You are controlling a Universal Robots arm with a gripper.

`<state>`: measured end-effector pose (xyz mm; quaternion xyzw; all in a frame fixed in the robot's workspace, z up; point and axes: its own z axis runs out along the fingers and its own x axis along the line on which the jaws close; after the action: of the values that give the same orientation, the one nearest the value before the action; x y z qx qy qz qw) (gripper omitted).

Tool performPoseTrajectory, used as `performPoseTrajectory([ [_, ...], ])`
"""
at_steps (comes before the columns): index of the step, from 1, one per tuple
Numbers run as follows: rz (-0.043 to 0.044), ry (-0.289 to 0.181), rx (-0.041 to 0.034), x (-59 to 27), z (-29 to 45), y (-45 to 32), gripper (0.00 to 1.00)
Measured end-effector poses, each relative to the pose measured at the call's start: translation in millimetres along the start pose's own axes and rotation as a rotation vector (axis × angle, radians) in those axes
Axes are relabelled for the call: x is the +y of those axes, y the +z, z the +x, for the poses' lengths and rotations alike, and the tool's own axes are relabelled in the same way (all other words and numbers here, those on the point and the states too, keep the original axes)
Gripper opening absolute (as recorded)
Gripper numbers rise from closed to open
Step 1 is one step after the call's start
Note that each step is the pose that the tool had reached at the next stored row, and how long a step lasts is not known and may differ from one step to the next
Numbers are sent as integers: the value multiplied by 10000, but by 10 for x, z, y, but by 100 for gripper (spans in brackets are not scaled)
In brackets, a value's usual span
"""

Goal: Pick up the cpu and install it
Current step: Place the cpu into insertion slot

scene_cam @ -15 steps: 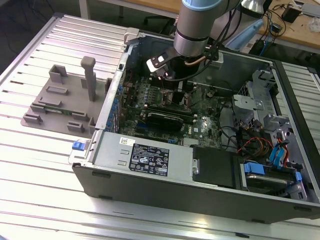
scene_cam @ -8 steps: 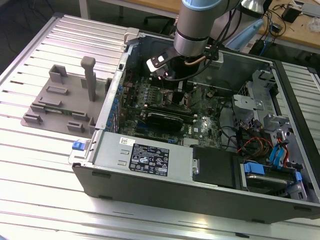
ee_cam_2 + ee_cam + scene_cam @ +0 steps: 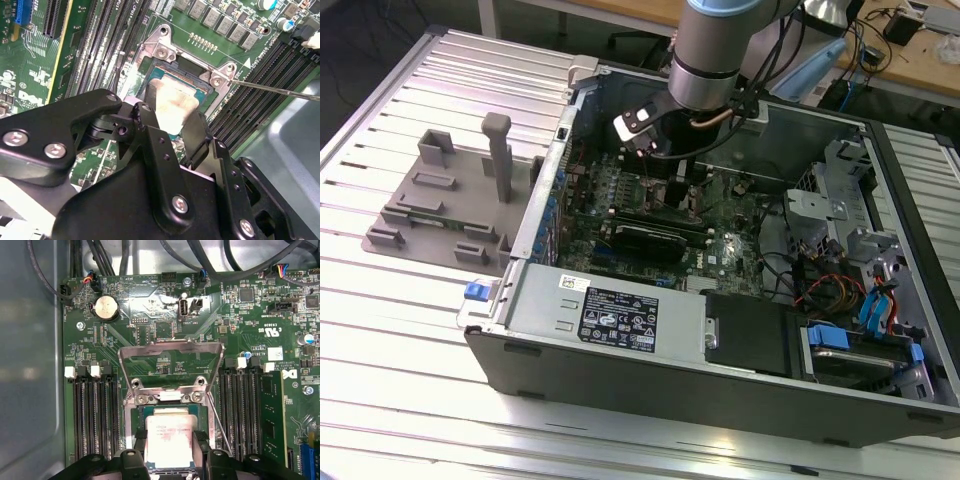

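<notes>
Over the open CPU socket [image 3: 204,412] on the motherboard [image 3: 150,305], inside the computer case [image 3: 620,310]: jaws clamped on opposite edges of the cpu [image 3: 169,427], which lies within the socket frame. You cannot tell whether it is fully seated. Load plate [image 3: 170,343] hinged up, out of the way. Risks for you to weigh: a tilted or misoriented chip would bend socket contacts under pressure, and the thin retention lever [image 3: 220,422], just beside one jaw, could snag.

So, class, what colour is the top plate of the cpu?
The cpu has a pinkish-silver metal top, clearest in the first wrist view.
</notes>
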<state>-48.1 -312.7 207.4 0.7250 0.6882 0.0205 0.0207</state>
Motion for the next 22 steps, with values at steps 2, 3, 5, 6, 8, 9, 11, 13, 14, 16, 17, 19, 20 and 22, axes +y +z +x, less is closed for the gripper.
performPoseTrajectory([
  [2, 1, 0, -2, 0, 0, -1, 48],
  [3, 0, 0, -2, 0, 0, -1, 48],
  [5, 0, 0, -4, 0, 0, -1, 48],
  [6, 1, 0, -4, 0, 0, -1, 48],
  [8, 1, 0, -5, 0, 0, -1, 48],
  [9, 0, 0, -4, 0, 0, -1, 48],
  [11, 0, 0, -4, 0, 0, 0, 48],
  [13, 1, 0, -6, 0, 0, -1, 49],
  [14, 1, 0, -5, 0, 0, -1, 55],
  [16, 0, 0, -5, 0, 0, 9, 55],
  [17, 1, 0, -6, -1, 0, 18, 55],
  [19, -1, 0, -5, -2, 2, 38, 55],
  [20, 1, -1, -8, -3, 2, 48, 55],
  [22, 2, 0, -8, -4, 4, 54, 55],
])
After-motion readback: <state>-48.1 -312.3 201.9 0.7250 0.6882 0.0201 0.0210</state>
